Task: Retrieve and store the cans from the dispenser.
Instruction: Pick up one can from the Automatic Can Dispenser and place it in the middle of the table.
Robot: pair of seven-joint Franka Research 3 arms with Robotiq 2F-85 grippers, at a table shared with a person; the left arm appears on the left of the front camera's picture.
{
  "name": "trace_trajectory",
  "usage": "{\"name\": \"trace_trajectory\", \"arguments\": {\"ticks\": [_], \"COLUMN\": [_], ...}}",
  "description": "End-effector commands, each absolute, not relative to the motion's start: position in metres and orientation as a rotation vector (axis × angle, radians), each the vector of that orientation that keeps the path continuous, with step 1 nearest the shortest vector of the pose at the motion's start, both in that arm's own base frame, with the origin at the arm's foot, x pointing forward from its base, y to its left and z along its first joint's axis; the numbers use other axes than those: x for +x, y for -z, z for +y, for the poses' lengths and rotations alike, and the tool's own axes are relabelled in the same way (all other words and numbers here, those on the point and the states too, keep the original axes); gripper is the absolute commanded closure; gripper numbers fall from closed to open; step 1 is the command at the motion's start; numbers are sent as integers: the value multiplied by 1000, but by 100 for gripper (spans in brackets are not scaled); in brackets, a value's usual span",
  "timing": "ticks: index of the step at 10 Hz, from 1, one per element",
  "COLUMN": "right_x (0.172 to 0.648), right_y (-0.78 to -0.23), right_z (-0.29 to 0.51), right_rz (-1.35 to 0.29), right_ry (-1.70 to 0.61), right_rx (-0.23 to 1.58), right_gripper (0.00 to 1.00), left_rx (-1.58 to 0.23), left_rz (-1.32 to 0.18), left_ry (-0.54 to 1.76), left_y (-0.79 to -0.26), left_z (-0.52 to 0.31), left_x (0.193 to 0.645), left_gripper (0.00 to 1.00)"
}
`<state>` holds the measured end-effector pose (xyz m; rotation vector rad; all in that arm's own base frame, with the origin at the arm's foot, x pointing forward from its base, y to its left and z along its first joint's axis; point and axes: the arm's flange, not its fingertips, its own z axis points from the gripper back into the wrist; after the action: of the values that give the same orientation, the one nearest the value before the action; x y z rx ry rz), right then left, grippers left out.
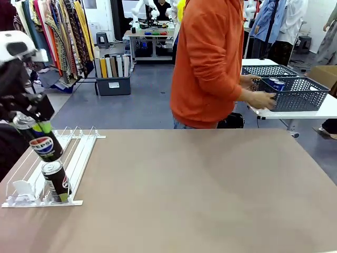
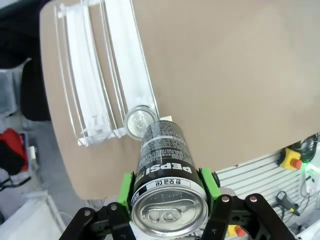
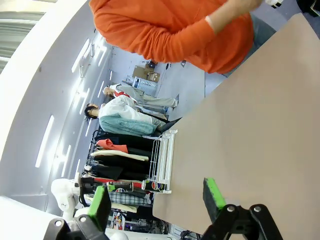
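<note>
My left gripper (image 1: 38, 128) is shut on a black Pepsi can (image 1: 45, 147), which hangs tilted just above the white dispenser (image 1: 79, 153) at the table's left. In the left wrist view its green pads (image 2: 125, 192) clamp that can (image 2: 167, 175) near the silver top. A second black can (image 1: 56, 182) stands at the dispenser's front end, its top (image 2: 139, 122) showing below the held one. My right gripper (image 3: 156, 200) is open with nothing between its fingers, and the dispenser (image 3: 163, 159) lies far across the table from it.
A person in an orange top (image 1: 208, 63) stands at the far side, both hands on a dark grey lattice basket (image 1: 295, 95) on a white side table. A blue can (image 1: 277, 84) sits in that basket. The brown table (image 1: 200, 184) stretches bare to the right of the dispenser.
</note>
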<state>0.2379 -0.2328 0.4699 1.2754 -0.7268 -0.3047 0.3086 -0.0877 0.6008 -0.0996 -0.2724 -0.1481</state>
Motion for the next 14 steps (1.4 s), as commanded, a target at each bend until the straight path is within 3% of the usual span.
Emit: {"name": "trace_trajectory", "arguments": {"ticks": [1,2,3,8,11,14], "right_x": [241,241,241,241,241,241], "right_y": [-473,-473,-473,-473,-473,-473], "right_z": [-233,-233,-233,-233,-233,-233], "right_rz": [-763,-763,-763,-763,-763,-763], "right_ry": [287,287,287,287,287,287], "right_rx": [1287,1287,1287,1287,1287,1287], "right_gripper": [0,0,0,0,0,0], "left_rx": [-189,-257,-130,-182,-137,-138], "left_rz": [-301,-289,-289,-307,-281,-106], "left_ry": [145,151,140,176,448,676], "left_y": [-603,-600,-607,-601,-601,-523], "left_z": [-66,-47,-77,-81,-208,-381], "left_x": [309,309,306,314,390,449], "left_gripper": [100,100,100,100,100,100]}}
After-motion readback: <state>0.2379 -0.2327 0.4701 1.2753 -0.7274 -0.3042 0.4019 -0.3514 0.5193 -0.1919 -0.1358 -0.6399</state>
